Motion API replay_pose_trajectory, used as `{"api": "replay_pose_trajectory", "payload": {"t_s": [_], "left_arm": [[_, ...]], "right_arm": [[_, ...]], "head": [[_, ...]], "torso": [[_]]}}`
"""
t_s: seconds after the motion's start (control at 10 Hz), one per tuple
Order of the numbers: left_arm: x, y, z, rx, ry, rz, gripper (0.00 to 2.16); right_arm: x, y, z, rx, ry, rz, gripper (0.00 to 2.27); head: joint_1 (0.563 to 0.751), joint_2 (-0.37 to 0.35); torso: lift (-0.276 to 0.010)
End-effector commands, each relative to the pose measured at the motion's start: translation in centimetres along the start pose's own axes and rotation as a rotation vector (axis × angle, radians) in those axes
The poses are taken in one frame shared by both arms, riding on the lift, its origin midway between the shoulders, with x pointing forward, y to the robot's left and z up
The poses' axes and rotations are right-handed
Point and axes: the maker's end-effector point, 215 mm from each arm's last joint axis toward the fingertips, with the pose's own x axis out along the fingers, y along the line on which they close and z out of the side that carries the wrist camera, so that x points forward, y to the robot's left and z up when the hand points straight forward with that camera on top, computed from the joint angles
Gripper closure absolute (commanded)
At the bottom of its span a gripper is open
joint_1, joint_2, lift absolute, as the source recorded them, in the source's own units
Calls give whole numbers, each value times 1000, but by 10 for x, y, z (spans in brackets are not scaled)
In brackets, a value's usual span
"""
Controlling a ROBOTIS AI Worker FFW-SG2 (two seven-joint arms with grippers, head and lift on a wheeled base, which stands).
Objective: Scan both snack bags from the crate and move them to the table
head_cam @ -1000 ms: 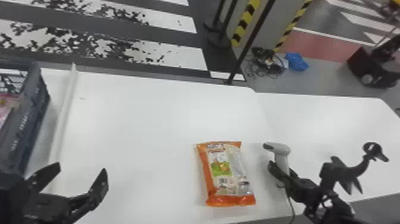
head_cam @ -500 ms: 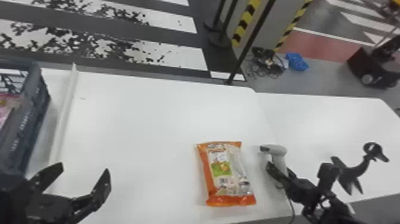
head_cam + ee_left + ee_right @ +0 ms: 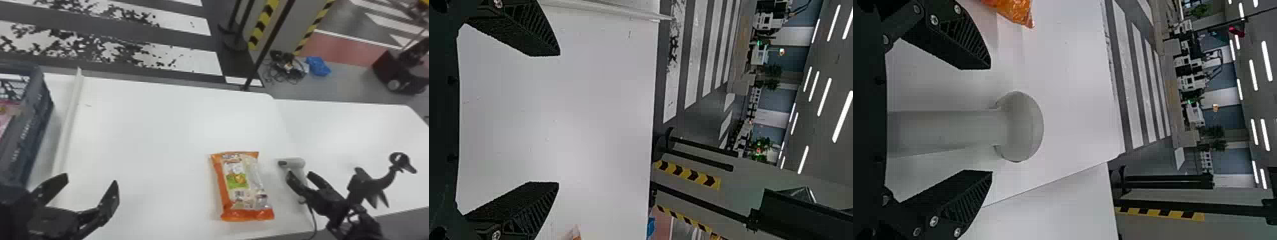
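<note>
We see the blue-grey crate (image 3: 27,131) at the left, a pink packet (image 3: 4,117) inside. The orange snack bag (image 3: 244,185) lies on the white table (image 3: 159,134). Our left gripper (image 3: 91,181) is open and empty; our right gripper (image 3: 299,174) stands open, the scanner (image 3: 296,163) handle between its fingers, touching neither. Beyond, white stripes (image 3: 188,28) cross the dark floor (image 3: 178,43).

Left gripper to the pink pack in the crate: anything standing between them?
Yes: the crate's dark side wall stands between the left gripper and the pink pack, so entry from above looks necessary.
</note>
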Motion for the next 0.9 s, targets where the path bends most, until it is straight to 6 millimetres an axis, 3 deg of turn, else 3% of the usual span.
{"api": "replay_pose_trajectory", "payload": {"t_s": [0.0, 0.2, 0.4, 0.6, 0.8], "left_arm": [[0, 0, 2, 1, -4, 1, 63], [1, 0, 3, 0, -6, -1, 63], [1, 3, 1, -1, -3, 3, 63], [1, 5, -1, -5, 1, 6, 63], [2, 8, -2, -4, 4, 8, 63]], "right_arm": [[-20, 25, 39, 21, -102, 30, 137], [-31, 57, 58, 44, -109, 26, 134], [-34, 81, 33, 91, 13, 68, 134], [-35, 98, 34, 124, -21, 100, 134], [-40, 120, -12, 213, 156, 135, 134]], "head": [[695, -350], [695, -350], [695, -350], [695, -350], [695, -350]], "torso": [[-87], [-87], [-87], [-87], [-87]]}}
